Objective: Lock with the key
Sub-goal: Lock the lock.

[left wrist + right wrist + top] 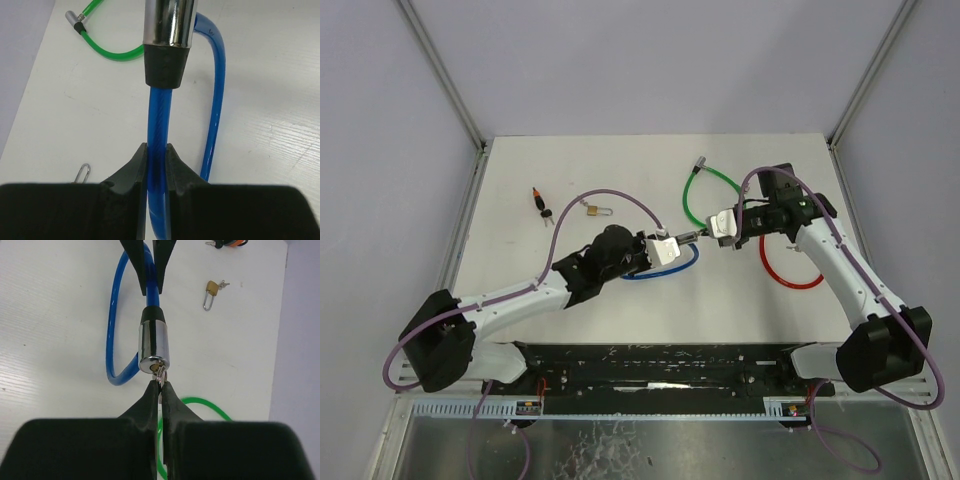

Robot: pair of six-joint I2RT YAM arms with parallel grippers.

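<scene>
The blue plastic-coated cable lock (pixel 114 335) is held between the two claws above the white desk (pixel 570 160). Its chrome steel cylinder (pixel 154 347) is the midpoint. Just behind the cylinder's black collar, the left claw (pixel 156 150) is clamped tight on the blue cable. At the cylinder's keyhole end, the right claw (pixel 160 386) is pinched closed on a small silver key (pixel 160 375), whose tip sits in the keyhole. A green plastic-coated cable (pixel 705 185) lies beyond the cylinder, and a small brass padlock (pixel 211 290) is well apart from it.
</scene>
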